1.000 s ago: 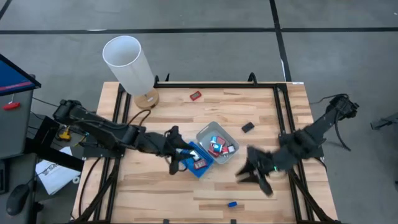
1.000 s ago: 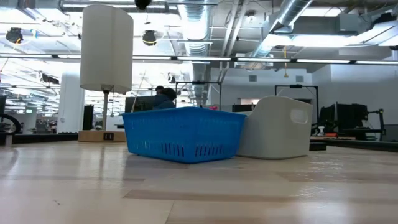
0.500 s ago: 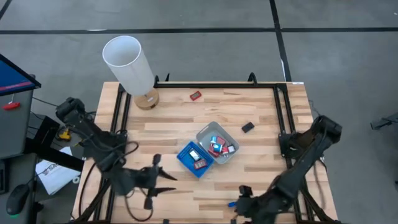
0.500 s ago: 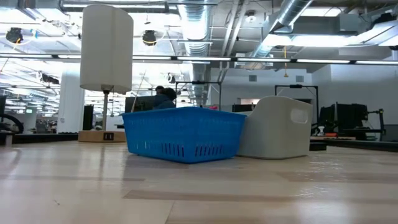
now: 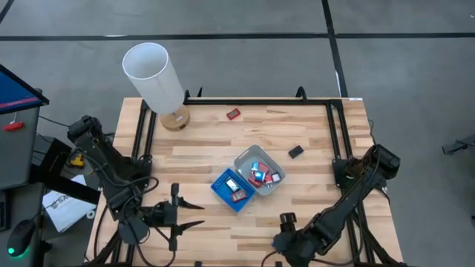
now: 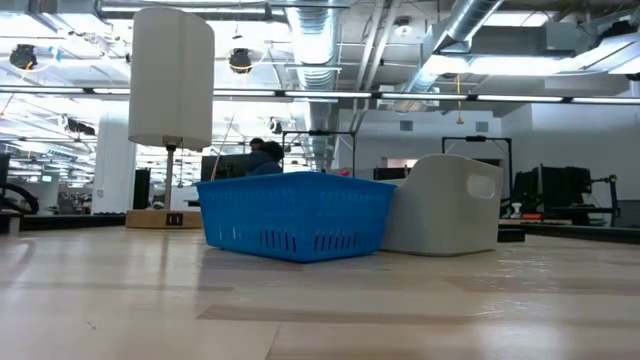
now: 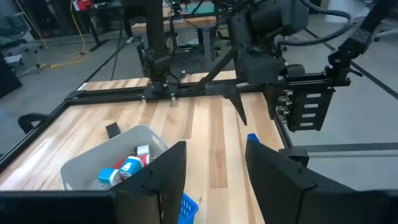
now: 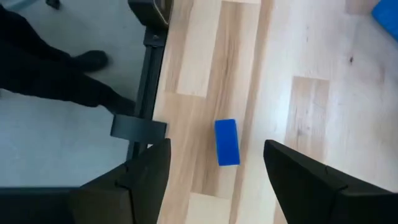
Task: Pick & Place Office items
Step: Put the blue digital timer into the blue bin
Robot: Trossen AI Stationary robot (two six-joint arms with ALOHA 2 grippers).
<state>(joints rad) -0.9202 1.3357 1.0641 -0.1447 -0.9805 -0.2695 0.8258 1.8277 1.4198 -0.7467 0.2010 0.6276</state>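
A small blue block (image 8: 227,142), one of the office items, lies flat on the wood near the table's near edge. My right gripper (image 8: 216,149) hangs over it, pointing steeply down, open, with one finger on each side and clear of it; in the high view my right gripper (image 5: 280,241) hides the block. My left gripper (image 5: 202,214) is open and holds nothing, level, near the near-left part of the table, pointing toward the right arm. A red piece (image 5: 233,113) and a black piece (image 5: 296,151) lie loose on the table farther back.
The blue tray (image 5: 234,190) and the grey tray (image 5: 260,170) stand side by side mid-table, both with small pieces inside. A tall white cylinder (image 5: 154,74) on a wooden base stands at the far left corner. A black frame rail (image 8: 149,93) runs along the near edge by the block.
My left gripper has swung away from the blue tray toward the table's near-left corner, holding nothing. My right gripper has travelled from the right of the trays toward the near edge and down, tipping to point at the table, and now hangs over the blue block.
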